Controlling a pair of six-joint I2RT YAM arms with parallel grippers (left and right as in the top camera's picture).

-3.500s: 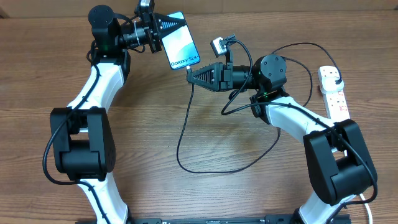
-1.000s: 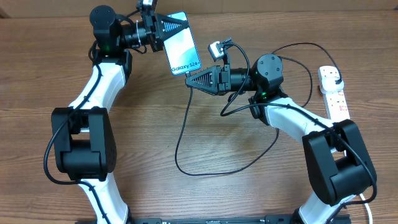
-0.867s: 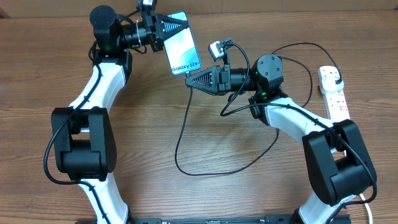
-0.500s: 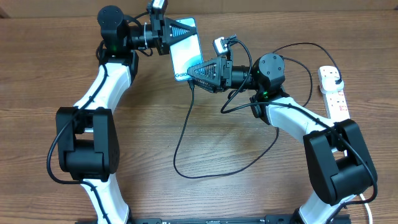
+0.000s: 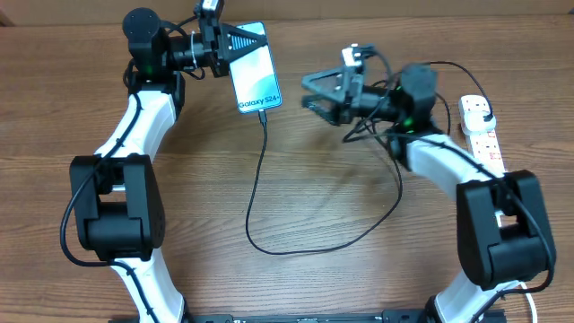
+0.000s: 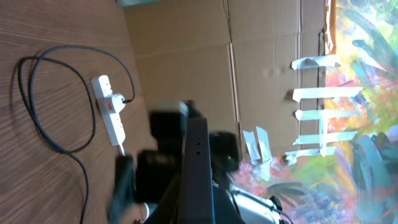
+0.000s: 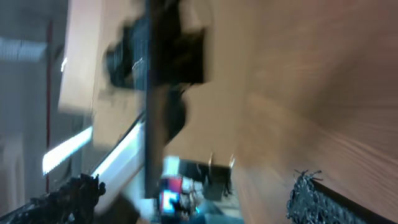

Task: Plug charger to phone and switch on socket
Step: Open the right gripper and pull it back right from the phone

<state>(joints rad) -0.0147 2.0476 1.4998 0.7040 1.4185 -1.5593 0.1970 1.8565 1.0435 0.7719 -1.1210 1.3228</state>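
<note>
Phone (image 5: 256, 76) is up off the counter (image 5: 314, 287), screen side up, pinched at its top end by the left hand (image 5: 254, 36), which is clamped tight on it. Rest of the phone sticks out past that hand's fingertips, with the "Galaxy S24" text down at the far end from the grip.

Charger (image 5: 254, 188) meets the phone's edge at the end farthest from the left hand, looks plugged in. From there the cable hangs down onto the counter, swings in a big loop under the right hand (image 5: 307, 92) and runs back past that arm's wrist to the socket (image 5: 484, 144).

Right hand is spread wide open with nothing in it. It points at the phone but sits well apart from it, not touching the cable either.

Socket lies behind the right hand, past its elbow, with a white plug in its end. Can't tell if the switch is on. Right wrist cam is just blur.
</note>
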